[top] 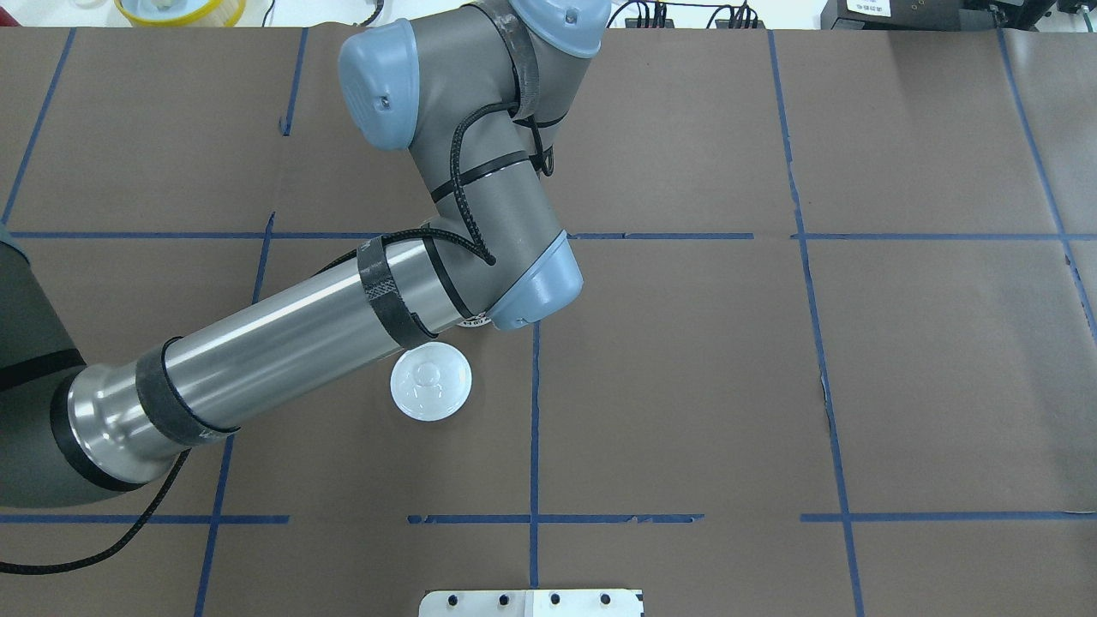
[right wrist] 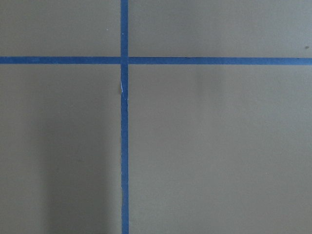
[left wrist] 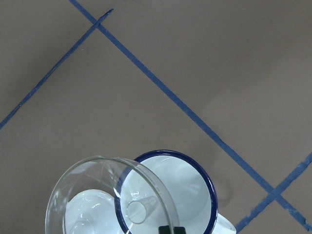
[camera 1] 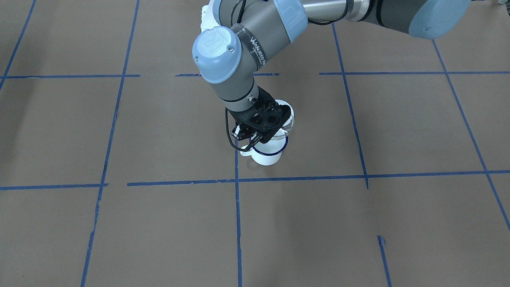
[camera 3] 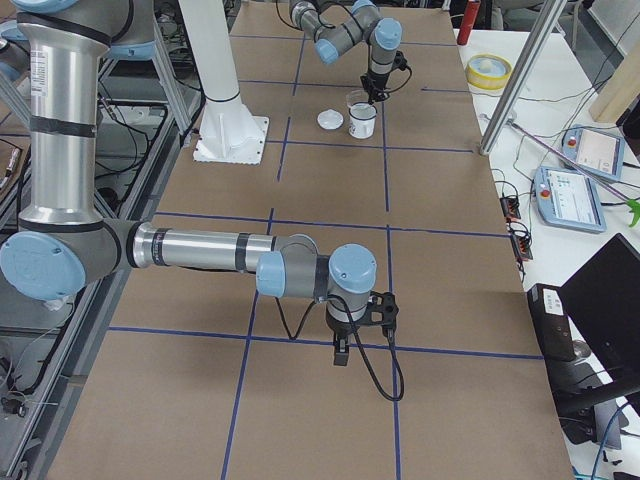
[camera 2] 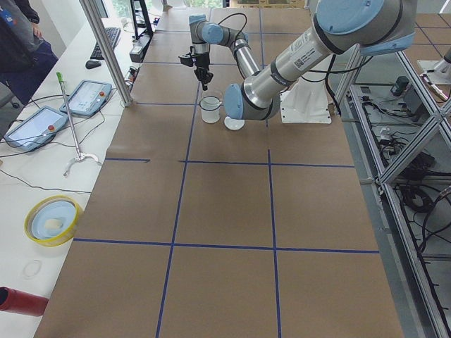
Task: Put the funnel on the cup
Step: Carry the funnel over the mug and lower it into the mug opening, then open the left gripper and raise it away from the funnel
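"WANJEDA" on black strap (camera 1: 255, 46), rest unreadable

Your count, on the table (top: 857, 343): one funnel (left wrist: 97, 185), one cup (camera 1: 267, 156), one white lid (top: 431, 380).

Arms: two, left arm (top: 283, 343) and right arm (camera 3: 200, 250).

Grippers: two, left gripper (camera 1: 252, 140) and right gripper (camera 3: 341, 352).

On your side bench (camera 2: 14, 204): two teach pendants (camera 2: 88, 97), one yellow bowl (camera 2: 53, 220), one red cylinder (camera 2: 21, 301).

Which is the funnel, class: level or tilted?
Tilted. The funnel leans: its wide rim hangs off-centre of the cup, spout above its opening.
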Motion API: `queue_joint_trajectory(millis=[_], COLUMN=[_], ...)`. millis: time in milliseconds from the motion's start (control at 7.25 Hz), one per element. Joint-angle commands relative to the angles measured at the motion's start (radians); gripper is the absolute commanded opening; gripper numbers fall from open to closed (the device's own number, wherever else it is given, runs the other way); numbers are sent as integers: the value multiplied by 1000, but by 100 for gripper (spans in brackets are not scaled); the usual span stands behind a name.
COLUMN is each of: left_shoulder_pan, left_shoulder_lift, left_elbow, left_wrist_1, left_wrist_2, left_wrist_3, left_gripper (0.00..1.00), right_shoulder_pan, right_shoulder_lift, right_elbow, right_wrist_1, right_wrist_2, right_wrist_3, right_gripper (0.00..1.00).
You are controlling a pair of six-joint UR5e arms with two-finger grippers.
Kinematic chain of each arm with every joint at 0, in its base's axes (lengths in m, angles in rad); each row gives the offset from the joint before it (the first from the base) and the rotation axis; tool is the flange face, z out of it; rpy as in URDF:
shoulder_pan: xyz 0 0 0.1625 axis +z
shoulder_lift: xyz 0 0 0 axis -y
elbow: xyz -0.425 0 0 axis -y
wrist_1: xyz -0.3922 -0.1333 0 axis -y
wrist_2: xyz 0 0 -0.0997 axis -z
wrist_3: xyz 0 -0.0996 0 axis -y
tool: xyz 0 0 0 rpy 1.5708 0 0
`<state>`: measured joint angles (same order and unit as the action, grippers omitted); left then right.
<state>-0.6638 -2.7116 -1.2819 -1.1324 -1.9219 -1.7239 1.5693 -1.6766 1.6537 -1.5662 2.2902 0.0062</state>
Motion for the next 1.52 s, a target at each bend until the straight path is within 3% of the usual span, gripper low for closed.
queue_joint_trajectory(millis=[0,138,414,552,690,966,1241,1379], left_shoulder_pan=[4,10,26,27,26,-14,-95,-179], left_shoulder_lift=[-7,-5,4,12,18,106,346,436], left_elbow=[22,22,22,19,1,-226,-570,-612], left_wrist_1=[-29,-35,-44,-44,-44,-44,-85,-157], left_wrist_2=[0,0,1,4,7,-3,-3,-12], left_wrist_3=[1,1,1,1,24,185,449,575], left_gripper=[0,0,56,70,100,100,100,100], right_shoulder_pan=[0,0,0,0,0,0,0,0], right_shoulder_lift=[0,0,0,0,0,0,0,0], right_elbow=[0,0,0,0,0,0,0,0], right_wrist_1=[0,0,0,0,0,0,0,0], right_wrist_2=[0,0,0,0,0,0,0,0], right_wrist_3=[0,0,0,0,0,0,0,0], right_gripper=[100,100,100,100,100,100,100,100])
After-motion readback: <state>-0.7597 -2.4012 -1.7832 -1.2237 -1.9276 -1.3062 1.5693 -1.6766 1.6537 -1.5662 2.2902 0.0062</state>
